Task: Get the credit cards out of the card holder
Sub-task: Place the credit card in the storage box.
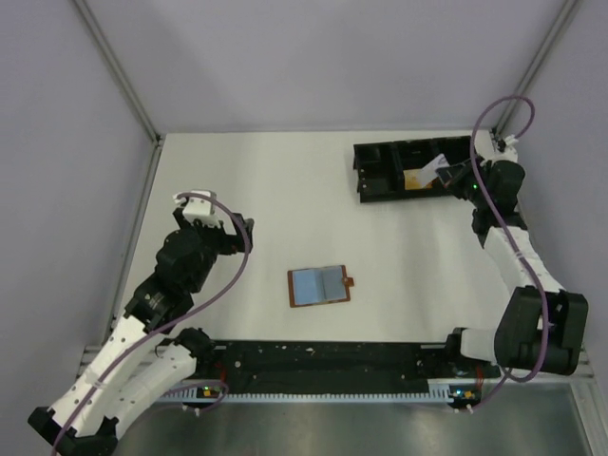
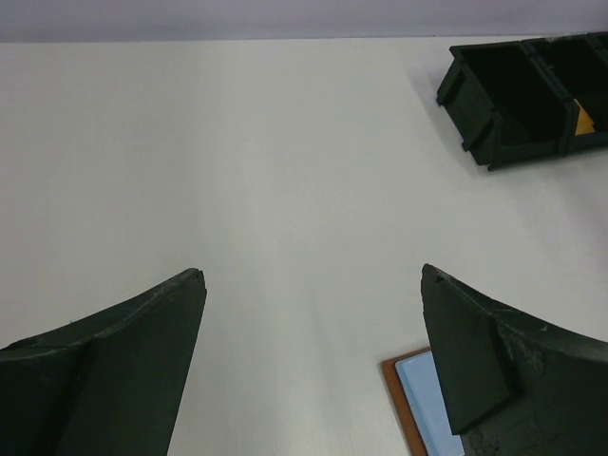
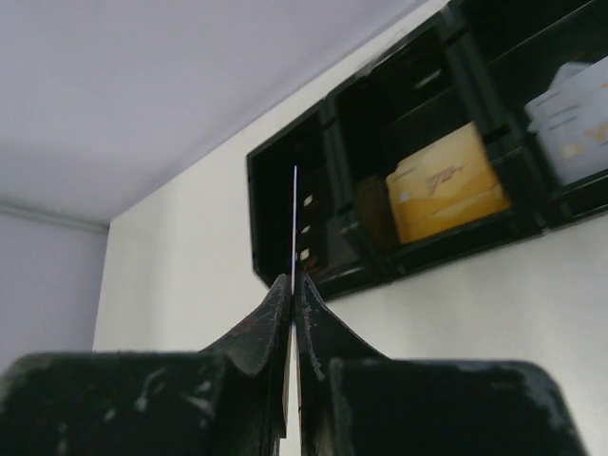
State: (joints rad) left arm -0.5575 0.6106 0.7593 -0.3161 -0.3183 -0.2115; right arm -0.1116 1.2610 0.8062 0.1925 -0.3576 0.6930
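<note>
The card holder (image 1: 320, 285) lay open and flat on the table (image 1: 247, 171), about midway along its near edge, with its long axis running left to right and the tab pointing right. The left gripper (image 2: 313, 274), jaws spread wide and empty, hung near the holder's left side, a little farther from the near edge, and was clearly the closer arm. The right gripper (image 3: 294, 285), pinched on a thin card (image 3: 294, 218), was well apart at the tray (image 1: 380, 185) near the far right corner.
</note>
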